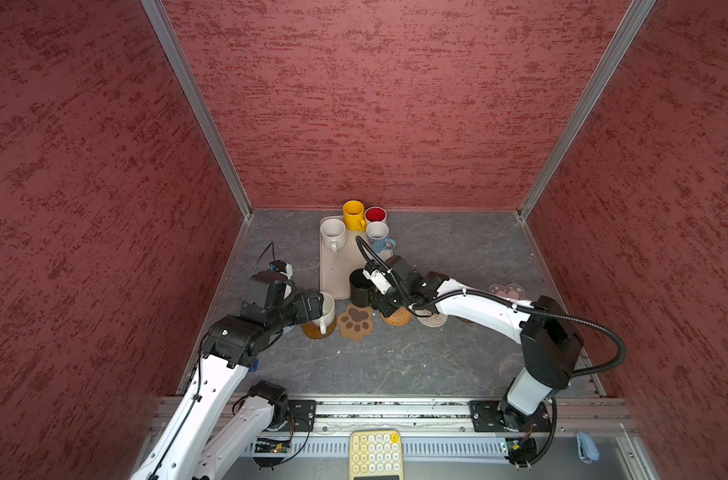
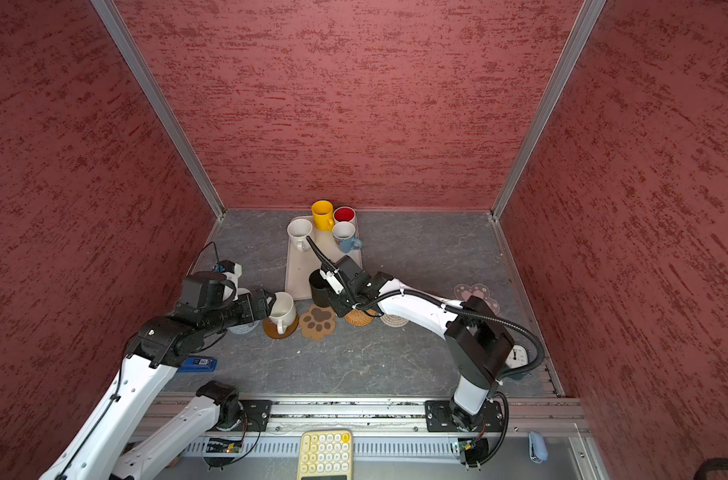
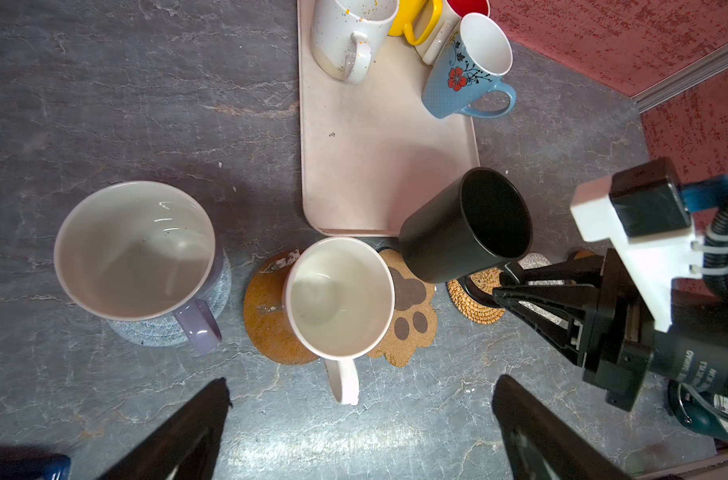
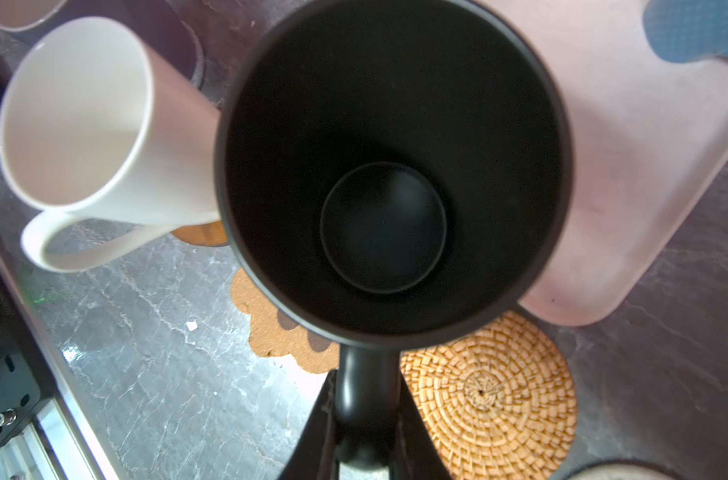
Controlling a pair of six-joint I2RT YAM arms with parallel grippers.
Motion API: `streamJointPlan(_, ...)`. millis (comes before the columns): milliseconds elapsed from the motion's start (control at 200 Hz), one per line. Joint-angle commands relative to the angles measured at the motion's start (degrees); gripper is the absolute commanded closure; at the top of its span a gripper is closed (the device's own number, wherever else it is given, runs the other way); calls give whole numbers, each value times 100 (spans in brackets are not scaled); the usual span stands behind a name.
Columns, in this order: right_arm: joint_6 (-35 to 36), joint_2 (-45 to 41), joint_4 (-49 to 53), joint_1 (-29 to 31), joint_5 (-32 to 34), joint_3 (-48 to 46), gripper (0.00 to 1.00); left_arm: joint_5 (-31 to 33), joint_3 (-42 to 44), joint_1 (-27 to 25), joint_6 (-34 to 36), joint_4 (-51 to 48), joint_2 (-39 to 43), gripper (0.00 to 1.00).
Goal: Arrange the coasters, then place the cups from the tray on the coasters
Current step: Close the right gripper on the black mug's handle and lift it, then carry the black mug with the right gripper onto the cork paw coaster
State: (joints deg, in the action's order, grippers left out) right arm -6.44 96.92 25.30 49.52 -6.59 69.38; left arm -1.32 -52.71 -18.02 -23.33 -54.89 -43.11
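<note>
My right gripper [image 4: 366, 415] is shut on the handle of the black cup [image 4: 391, 166]. It holds the cup upright above the tray's [image 1: 333, 270] near edge and the paw coaster [image 1: 356, 321], beside the rattan coaster [image 4: 491, 390]. Behind the handle of a white cup [image 3: 339, 299] on an amber coaster [image 3: 266, 316], my left gripper [image 3: 362, 388] stands open and empty. A pale lilac cup [image 3: 133, 253] rests on the grey woven coaster [image 3: 154, 336]. Yellow [image 1: 353, 214], red-lined [image 1: 375, 215], light blue [image 1: 378, 237] and speckled white [image 1: 333, 233] cups stand at the tray's far end.
A whitish woven coaster [image 1: 433, 320] lies under my right arm and a pink flower coaster [image 1: 507, 291] at the far right. A blue flat item [image 2: 198, 363] and a clock [image 2: 518, 357] lie near the arm bases. Red walls close in three sides.
</note>
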Motion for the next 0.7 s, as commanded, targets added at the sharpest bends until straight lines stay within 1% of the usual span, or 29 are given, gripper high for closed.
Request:
streamJointPlan(0, -63, -408, -812, 164, 173, -231, 100, 53, 83, -26, -32, -3, 51, 1)
streamJointPlan(260, -119, -523, -1144, 441, 271, -539, 100, 101, 163, -66, -31, 15, 125, 1)
streamJointPlan(696, -77, -519, -1302, 732, 573, -733, 100, 134, 303, -82, -18, 139, 303, 1)
